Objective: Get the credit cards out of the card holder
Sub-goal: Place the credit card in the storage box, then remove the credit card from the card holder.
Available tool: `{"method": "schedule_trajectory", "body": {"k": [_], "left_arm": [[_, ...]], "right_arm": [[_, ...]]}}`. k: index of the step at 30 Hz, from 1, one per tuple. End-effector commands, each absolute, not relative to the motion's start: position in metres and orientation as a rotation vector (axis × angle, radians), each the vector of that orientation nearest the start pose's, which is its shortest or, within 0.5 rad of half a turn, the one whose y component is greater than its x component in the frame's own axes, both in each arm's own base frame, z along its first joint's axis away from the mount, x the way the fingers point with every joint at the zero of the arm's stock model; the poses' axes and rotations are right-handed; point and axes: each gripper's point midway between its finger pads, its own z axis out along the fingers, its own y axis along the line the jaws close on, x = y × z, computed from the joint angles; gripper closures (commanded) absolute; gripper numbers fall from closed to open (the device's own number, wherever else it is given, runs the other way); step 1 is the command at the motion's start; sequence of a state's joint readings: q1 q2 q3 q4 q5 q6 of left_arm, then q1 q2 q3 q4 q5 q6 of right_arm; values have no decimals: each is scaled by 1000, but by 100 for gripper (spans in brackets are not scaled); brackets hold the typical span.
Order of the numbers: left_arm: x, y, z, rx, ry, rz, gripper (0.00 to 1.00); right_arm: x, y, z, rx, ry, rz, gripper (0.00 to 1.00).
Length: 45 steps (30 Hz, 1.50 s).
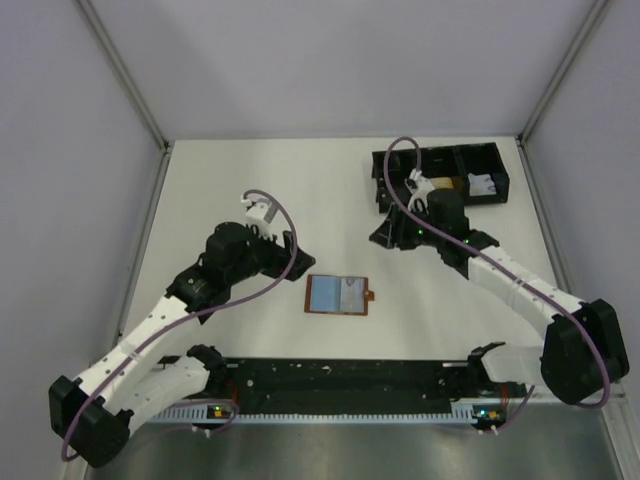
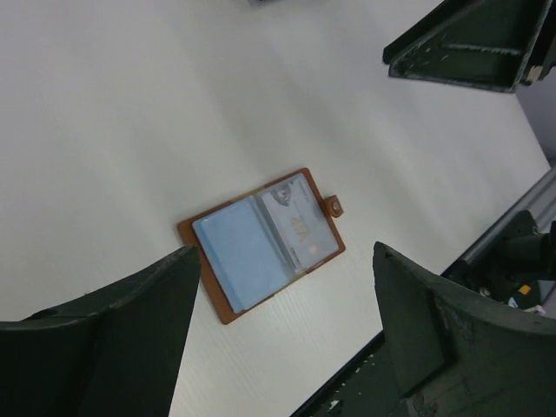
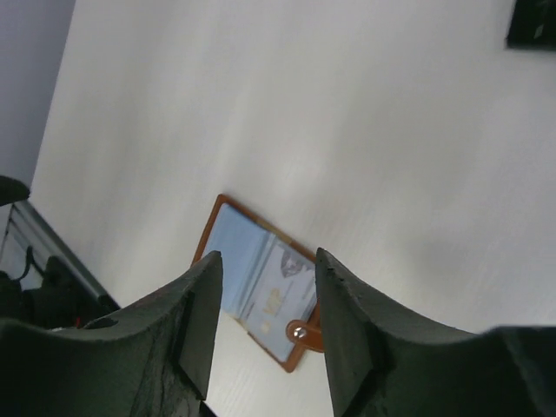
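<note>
The card holder (image 1: 337, 295) lies open and flat on the white table, brown with a snap tab (image 1: 371, 296) on its right edge. Its clear sleeves show a blue card and a pale printed card (image 2: 300, 221). My left gripper (image 1: 289, 247) hovers up and to the left of it, fingers (image 2: 113, 334) wide open and empty. My right gripper (image 1: 386, 233) hangs above and to its right, also open with nothing between the fingers (image 3: 201, 304). Both wrist views look down on the holder (image 3: 252, 261) from a height; neither gripper touches it.
A black three-compartment tray (image 1: 395, 165) stands at the back right, behind the right wrist, with light flat items (image 1: 482, 183) in its compartments. The black rail (image 1: 340, 380) with the arm bases runs along the near edge. Grey walls close in the sides.
</note>
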<state>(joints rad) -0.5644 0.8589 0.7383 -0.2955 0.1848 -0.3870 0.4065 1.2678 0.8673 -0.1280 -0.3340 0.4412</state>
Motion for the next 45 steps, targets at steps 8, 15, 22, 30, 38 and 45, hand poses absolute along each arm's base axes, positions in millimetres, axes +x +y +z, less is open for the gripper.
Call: {"method": "schedule_trajectory", "body": {"k": [8,15,22,30,38,45], "left_arm": [[221,-265,186,220,2113,-1190,21],[221,-284,152,206,2238,-1244,28],[220,-299,124,203,2328,-1239,32],[218,-303,97,153,2416,-1244,39],[217,-304,72,111,2489,-1230,50],[214,-296,50,68,2550,-1165,51]], "right_arm": [[246,262,138,-148,2152,1281,64],[240,261,104,-135,2209,1277,76],[245,264,80,-152,2260,1258,80],[239,257,44,-124,2389,1198,81],[235,259,32,-137,2419,1219,89],[234,255,18,-135,2471,1170,93]]}}
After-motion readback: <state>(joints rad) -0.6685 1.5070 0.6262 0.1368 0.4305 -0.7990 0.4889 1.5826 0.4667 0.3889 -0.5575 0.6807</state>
